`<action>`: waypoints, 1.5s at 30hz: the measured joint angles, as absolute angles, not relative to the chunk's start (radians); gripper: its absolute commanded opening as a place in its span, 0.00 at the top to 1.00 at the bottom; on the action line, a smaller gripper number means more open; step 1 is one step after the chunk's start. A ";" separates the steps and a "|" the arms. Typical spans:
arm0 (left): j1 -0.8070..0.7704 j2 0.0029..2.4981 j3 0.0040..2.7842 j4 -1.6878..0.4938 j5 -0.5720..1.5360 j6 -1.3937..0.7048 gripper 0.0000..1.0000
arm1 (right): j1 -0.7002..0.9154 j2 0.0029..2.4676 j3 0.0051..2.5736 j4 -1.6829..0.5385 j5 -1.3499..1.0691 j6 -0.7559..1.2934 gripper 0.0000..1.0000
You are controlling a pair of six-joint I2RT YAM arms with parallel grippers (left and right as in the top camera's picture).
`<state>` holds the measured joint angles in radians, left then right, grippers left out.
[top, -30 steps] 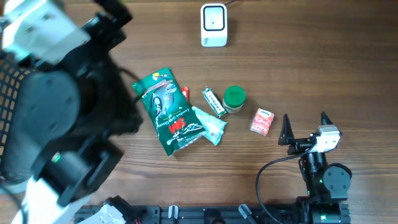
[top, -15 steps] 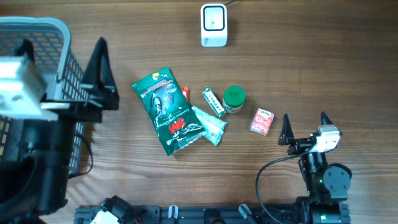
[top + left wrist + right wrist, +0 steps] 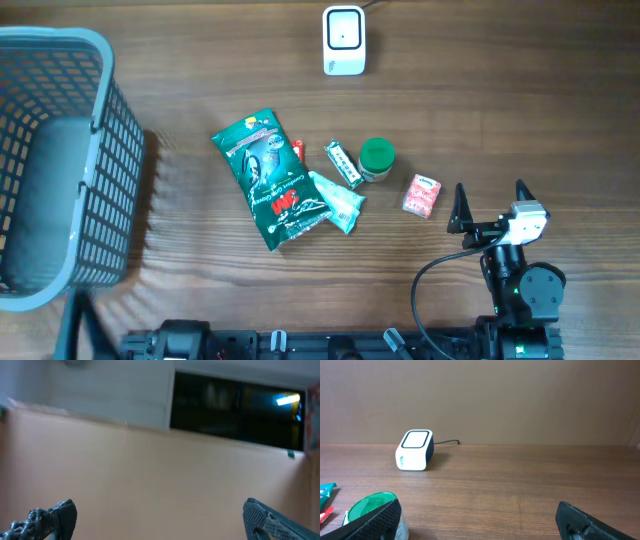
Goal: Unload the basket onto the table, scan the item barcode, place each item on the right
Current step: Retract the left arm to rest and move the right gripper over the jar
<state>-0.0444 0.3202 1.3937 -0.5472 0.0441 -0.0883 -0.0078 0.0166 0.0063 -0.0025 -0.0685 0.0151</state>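
one arm has swung out of the overhead view, uncovering the grey basket [image 3: 100, 150], and the left gripper [image 3: 160, 517] now faces a wall, fingers spread wide and empty. nothing is picked yet: the snack bag [image 3: 270, 180], green-lidded jar [image 3: 376, 157] and pink box [image 3: 422, 195] lie mid-table, well apart from the scanner [image 3: 343, 40]. the right gripper [image 3: 490, 205] hovers near the pink box, fully spread, holding nothing.

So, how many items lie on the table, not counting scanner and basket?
6: green bag, red piece at its edge, small bar, pale green pouch, green-lidded jar, pink carton rightmost. More may hide beneath.
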 measured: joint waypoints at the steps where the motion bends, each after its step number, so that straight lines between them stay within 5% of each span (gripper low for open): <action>1: -0.018 0.272 1.383 -0.551 0.051 -0.089 0.00 | -0.008 0.017 0.006 -0.002 -0.068 0.015 0.00; 15: -0.025 0.007 1.234 -0.566 0.072 -0.097 0.00 | -0.008 0.017 0.006 -0.002 -0.069 0.015 0.00; 25: -0.025 0.007 1.062 -0.415 -0.147 -0.104 0.00 | -0.009 0.018 0.006 0.056 -0.139 0.015 0.00; 30: -0.025 0.007 1.034 -0.527 -0.246 -0.116 0.00 | -0.009 0.022 0.006 0.175 -0.234 0.131 0.00; 45: -0.025 0.008 0.767 -0.555 0.057 -0.099 0.00 | -0.009 0.300 0.139 0.262 -0.628 0.380 0.00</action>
